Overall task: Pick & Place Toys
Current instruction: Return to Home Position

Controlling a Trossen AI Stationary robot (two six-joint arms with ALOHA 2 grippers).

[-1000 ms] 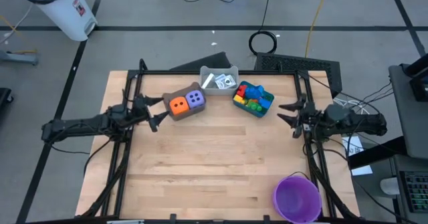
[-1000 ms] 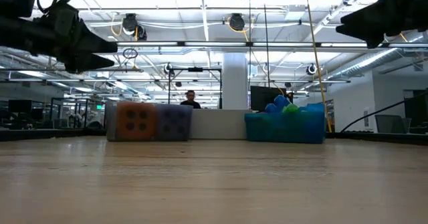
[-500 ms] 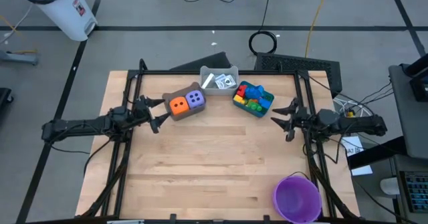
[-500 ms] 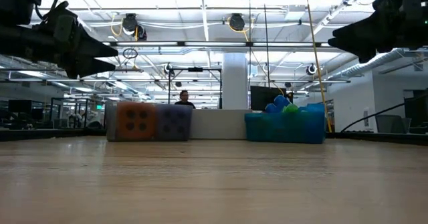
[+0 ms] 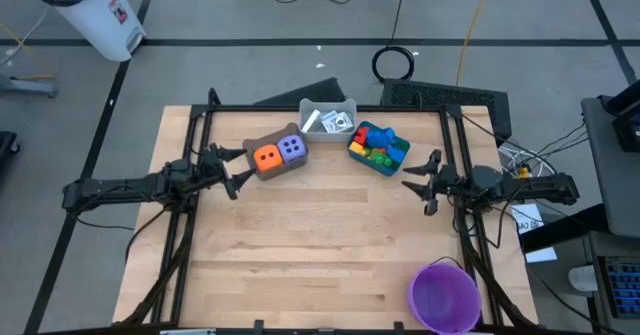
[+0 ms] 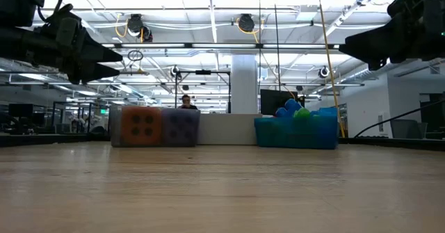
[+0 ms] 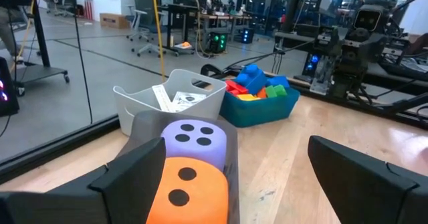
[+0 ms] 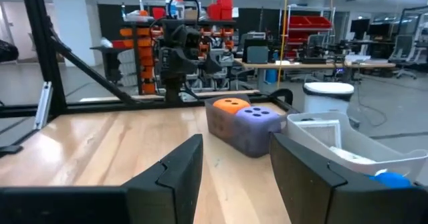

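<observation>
Cards (image 7: 175, 99) in grey bin (image 7: 127, 101): left wrist shows, low view hides.

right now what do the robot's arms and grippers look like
The left arm and right arm are slim, dark and jointed. The left gripper and right gripper each end in two broad, angular, matte black fingers. No markings are visible.

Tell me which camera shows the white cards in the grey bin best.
The high view: it looks straight down on the white cards in the grey bin. Left wrist: nearer, partly behind the bin wall. Low and right wrist: mostly just the bin.
</observation>
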